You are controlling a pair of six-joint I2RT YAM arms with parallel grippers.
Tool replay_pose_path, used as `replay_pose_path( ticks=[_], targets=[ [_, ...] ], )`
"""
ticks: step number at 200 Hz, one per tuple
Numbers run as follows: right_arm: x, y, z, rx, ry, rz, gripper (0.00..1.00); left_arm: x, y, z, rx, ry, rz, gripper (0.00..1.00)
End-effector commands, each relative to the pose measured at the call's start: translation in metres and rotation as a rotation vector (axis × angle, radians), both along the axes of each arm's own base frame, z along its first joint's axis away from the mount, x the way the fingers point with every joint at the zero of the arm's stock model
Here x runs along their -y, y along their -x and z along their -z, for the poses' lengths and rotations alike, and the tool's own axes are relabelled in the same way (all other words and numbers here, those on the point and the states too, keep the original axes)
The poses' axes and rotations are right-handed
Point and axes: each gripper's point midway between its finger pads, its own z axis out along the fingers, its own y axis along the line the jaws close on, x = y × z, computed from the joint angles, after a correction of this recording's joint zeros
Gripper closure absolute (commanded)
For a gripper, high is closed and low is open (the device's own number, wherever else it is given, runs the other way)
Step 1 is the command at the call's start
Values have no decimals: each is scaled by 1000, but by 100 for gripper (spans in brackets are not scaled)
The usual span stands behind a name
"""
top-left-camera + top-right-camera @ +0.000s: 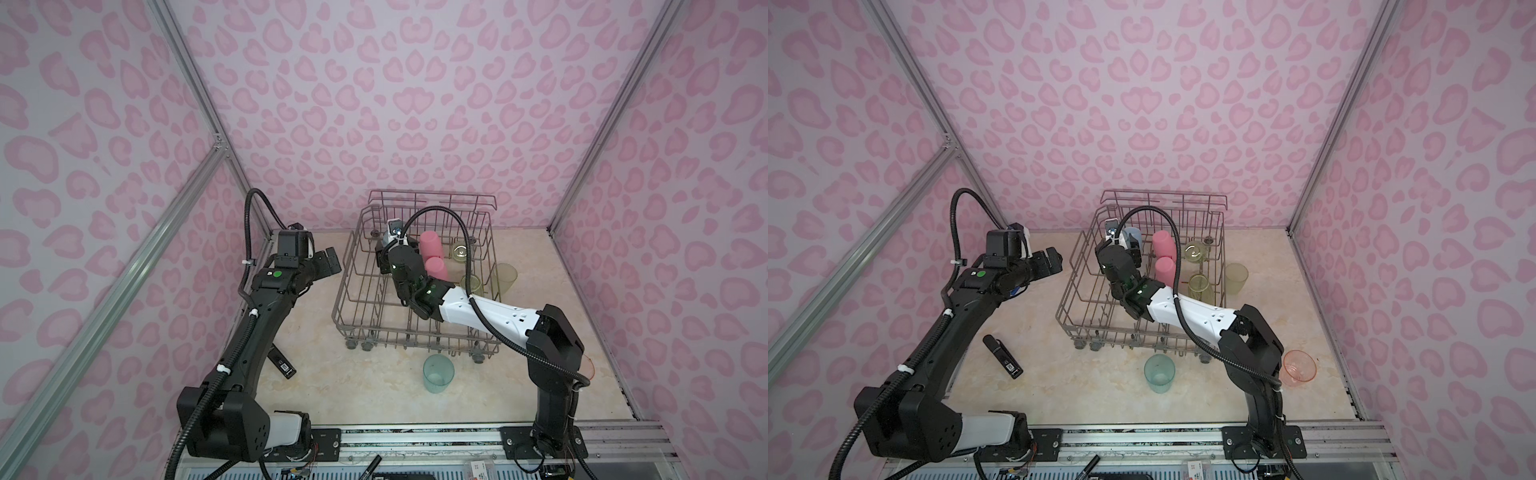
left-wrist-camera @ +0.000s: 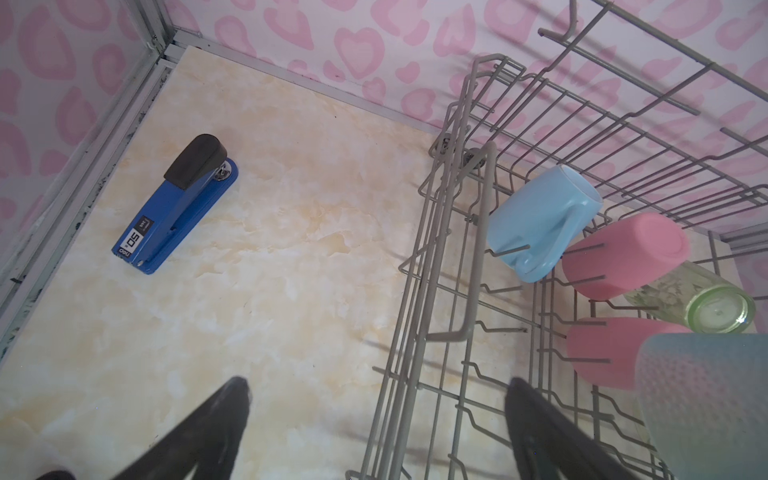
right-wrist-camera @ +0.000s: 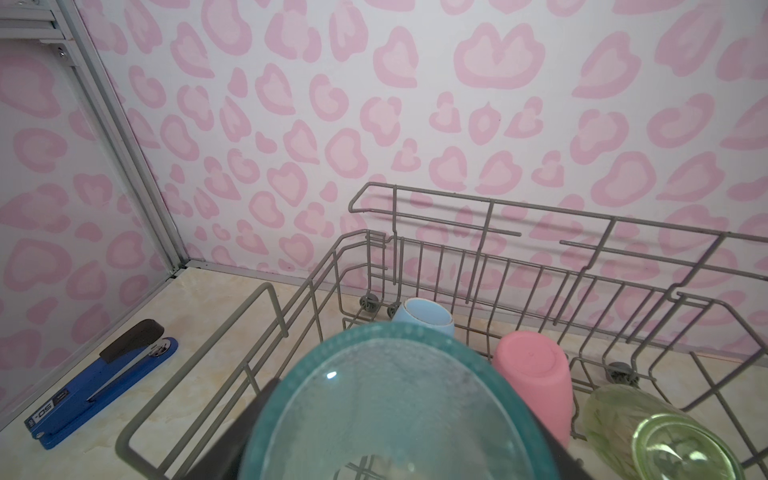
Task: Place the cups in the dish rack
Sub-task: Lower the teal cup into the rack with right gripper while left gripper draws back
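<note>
The right claw (image 3: 409, 419) is pinching a teal tumbler (image 2: 702, 399) by its sides, above the dish rack (image 1: 345, 291) toward its left wall. The left claw (image 2: 378, 390) is spread wide and empty at that same wall, one finger over the tabletop (image 1: 316, 332), the other over the wires. In the rack's far-left corner a light-blue mug (image 2: 540, 220) leans on the tines, with two pink tumblers (image 1: 432, 245) upended to its right and two yellow-green tumblers (image 1: 460, 251) beyond them. A third yellow-green tumbler (image 1: 507, 278) stands just outside the rack's right wall. A second teal tumbler (image 1: 438, 374) stands upright in front of the rack. A salmon tumbler (image 1: 1300, 365) lies off the front-right corner, and a blue stapler (image 2: 174, 203) is well to the left.
</note>
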Motion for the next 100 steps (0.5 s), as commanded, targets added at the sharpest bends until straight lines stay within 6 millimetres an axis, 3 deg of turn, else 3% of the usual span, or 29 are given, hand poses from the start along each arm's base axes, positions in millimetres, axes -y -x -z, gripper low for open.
replay_pose_path(
  ticks=[1, 26, 40, 42, 46, 100],
  targets=[
    [-8, -3, 0, 42, -39, -11, 35, 0, -6, -2, 24, 3, -1, 2],
    [-10, -6, 14, 52, -59, 2, 35, -2, -6, -2, 27, 0, -10, 3],
    [-13, -7, 12, 69, -84, -9, 35, -3, -6, -2, 28, 1, -15, 3],
    [-11, -6, 24, 54, -66, -11, 35, -3, -6, -2, 28, 1, -15, 3],
    [-11, -6, 28, 52, -64, -12, 35, -3, -6, -2, 27, 1, -14, 3],
    [-19, -19, 50, 56, -72, -18, 36, -2, -6, -2, 30, 5, -11, 3]
  ],
)
